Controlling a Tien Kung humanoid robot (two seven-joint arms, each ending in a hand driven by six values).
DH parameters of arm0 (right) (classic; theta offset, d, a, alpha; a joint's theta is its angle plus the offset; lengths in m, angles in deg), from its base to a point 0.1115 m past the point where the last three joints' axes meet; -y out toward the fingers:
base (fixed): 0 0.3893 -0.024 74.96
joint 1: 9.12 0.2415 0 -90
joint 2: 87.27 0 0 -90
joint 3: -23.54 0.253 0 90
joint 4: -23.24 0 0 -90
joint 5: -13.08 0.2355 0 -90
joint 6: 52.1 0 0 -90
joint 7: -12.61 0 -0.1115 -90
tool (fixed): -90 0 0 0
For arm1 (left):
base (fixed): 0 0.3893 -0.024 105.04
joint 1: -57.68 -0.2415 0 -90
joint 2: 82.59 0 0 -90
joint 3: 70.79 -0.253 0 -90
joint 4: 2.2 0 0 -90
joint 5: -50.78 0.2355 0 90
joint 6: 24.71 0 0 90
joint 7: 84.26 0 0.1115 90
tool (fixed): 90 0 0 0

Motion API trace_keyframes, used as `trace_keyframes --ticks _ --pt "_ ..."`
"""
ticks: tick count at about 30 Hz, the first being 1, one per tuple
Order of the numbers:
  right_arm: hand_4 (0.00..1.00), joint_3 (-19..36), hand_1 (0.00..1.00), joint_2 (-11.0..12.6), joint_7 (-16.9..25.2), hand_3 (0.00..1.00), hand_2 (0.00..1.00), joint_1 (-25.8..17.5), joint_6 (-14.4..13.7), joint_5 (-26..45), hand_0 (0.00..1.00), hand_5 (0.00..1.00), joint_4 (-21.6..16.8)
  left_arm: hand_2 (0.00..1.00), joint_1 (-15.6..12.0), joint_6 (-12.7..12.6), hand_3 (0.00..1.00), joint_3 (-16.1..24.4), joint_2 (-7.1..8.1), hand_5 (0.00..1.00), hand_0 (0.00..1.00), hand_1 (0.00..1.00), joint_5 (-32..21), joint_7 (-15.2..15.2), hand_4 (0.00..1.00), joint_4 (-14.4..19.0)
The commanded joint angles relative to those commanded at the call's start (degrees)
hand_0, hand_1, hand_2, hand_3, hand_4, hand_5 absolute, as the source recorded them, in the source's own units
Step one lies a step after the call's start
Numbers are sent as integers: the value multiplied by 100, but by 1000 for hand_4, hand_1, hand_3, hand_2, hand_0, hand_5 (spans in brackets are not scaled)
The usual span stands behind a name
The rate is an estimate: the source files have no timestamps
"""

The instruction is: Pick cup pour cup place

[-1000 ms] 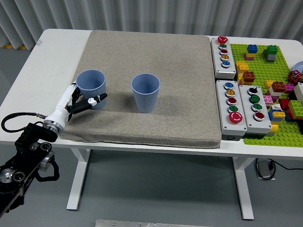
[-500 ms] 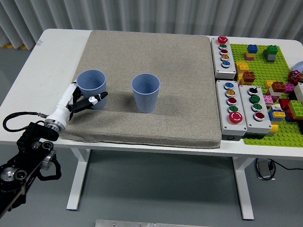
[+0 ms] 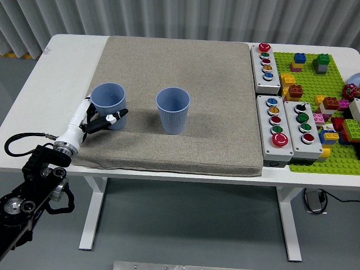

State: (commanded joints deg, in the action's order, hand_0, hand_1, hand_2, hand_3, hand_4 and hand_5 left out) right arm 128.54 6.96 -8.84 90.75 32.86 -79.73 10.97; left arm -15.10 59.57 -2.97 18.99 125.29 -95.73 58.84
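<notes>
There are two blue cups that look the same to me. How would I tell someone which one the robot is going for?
Start at the big tan mat covering most of the white table. Two blue ribbed cups stand upright on it; the one you want is the left cup, near the mat's left edge. Unlike the middle cup, which stands alone, it has the robot's left hand at its base.

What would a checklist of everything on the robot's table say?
Surface: white table under a beige fabric mat.
Job's things: two blue ribbed plastic cups upright on the mat, the left cup and the middle cup, standing apart.
Clutter: three grey push-button boxes; green building-brick baseplate with coloured bricks.
Robot hands: left robot hand at the left cup, fingers around its lower side; right not in view.
Cables: black cable looping by the left arm; another under the table.
Surroundings: grey corrugated wall.
</notes>
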Motion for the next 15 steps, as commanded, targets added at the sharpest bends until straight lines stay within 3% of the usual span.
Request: trace_keyframes --ticks 1,6,7,13,14,15 --pt "69 0 705 0 0 632 668 0 0 0 703 517 0 813 1 -2 870 0 -1 337 723 681 4 0 948 0" --pt "69 -3 705 1 -3 632 668 1 4 -5 703 517 0 813 13 -126 870 -40 -16 337 723 681 54 -30 948 -5" --pt "69 -1 705 2 -3 632 667 -1 6 -14 703 517 0 657 10 -154 669 -45 -24 319 639 584 54 -39 934 -5" --pt "69 23 705 -1 -8 632 667 -19 21 -66 703 517 -2 657 -8 -374 669 -106 -85 319 639 584 -9 -128 934 -7" --pt "68 27 706 -1 -10 632 667 -22 23 -75 703 517 -2 567 -12 -422 581 -124 -94 280 509 512 -25 -144 911 -7" --pt "68 29 706 -1 -10 632 667 -24 25 -80 703 517 -2 567 -15 -462 581 -135 -101 280 509 512 -40 -159 911 -8"
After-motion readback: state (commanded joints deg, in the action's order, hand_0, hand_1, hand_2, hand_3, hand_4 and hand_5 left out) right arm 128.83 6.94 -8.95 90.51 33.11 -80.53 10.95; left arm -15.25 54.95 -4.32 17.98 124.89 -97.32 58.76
